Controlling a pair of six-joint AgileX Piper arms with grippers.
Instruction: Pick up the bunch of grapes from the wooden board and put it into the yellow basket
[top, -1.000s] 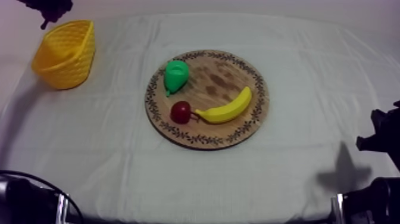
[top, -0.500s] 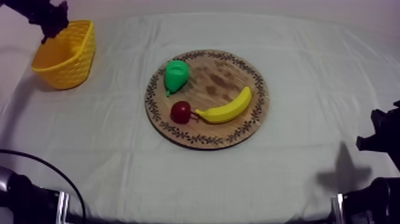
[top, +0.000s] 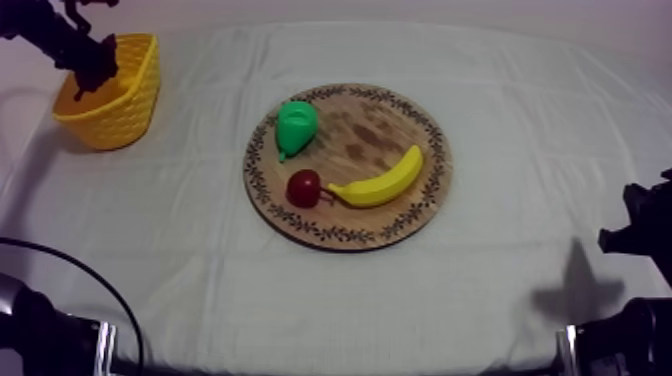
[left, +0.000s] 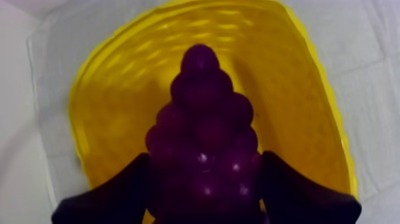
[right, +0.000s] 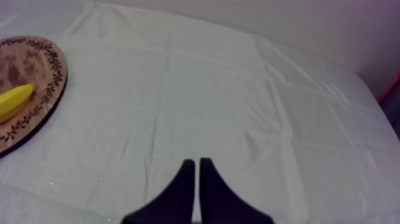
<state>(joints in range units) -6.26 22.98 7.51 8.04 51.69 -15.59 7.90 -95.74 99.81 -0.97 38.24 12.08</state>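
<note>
My left gripper (left: 203, 173) is letting go of a dark purple bunch of grapes (left: 202, 119), over the open mouth of the yellow basket (left: 119, 95). From above, the left gripper (top: 88, 72) hangs at the rim of the yellow basket (top: 120, 105) at the far left of the table. The round wooden board (top: 365, 135) with a patterned rim lies mid-table and carries a green pear (top: 295, 127), a small red fruit (top: 304, 187) and a banana (top: 380, 181). My right gripper (right: 194, 173) is shut on nothing, low over bare cloth, right of the board (right: 27, 71).
The right arm (top: 640, 235) rests at the table's right edge. White cloth (top: 180, 250) lies between basket and board. A banana tip (right: 13, 100) shows on the board in the right wrist view.
My left gripper has come down and rightward with the grapes, from behind the basket to over its opening. The right arm and the fruit on the board have not moved.
</note>
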